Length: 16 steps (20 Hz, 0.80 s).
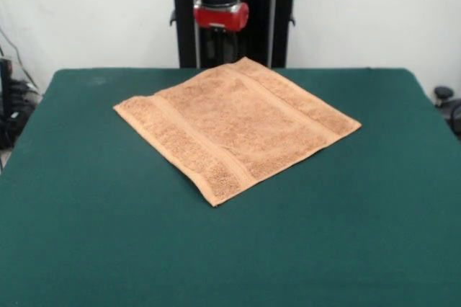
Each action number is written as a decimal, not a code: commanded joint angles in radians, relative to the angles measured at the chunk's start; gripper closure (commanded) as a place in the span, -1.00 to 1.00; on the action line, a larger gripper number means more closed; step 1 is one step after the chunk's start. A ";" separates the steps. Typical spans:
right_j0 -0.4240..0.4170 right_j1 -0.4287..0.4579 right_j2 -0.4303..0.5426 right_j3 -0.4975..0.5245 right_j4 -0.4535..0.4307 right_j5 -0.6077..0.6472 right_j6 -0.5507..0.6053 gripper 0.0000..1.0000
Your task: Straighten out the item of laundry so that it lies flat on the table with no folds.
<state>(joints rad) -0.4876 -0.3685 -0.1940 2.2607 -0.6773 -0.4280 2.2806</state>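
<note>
The item of laundry (236, 125), an orange-tan terry towel, lies spread out on the dark green table (86, 235), a little behind its middle. It is turned like a diamond, with one corner toward the robot and one toward the camera. Woven bands run near its left and right edges. I see no folds in it. The red and black end of the arm (220, 4) hangs at the top, behind the towel's far corner and above the table's far edge. The gripper (218, 46) below it is a dark shape against the black pedestal and stands apart from the towel.
The black pedestal (277, 26) stands behind the table's far edge against a white wall. Cables and dark gear (11, 105) sit off the table's left side. A small black object (444, 95) sits off the right side.
</note>
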 commanded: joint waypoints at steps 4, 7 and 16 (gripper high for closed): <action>0.000 -0.032 0.035 -0.150 -0.058 0.130 0.003 -1.00; 0.035 0.019 0.006 -0.184 -0.033 0.081 0.018 -1.00; 0.086 0.184 -0.027 -0.304 0.045 -0.029 0.045 -1.00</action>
<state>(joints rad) -0.4595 -0.3199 -0.2444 2.1612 -0.7141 -0.3962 2.2806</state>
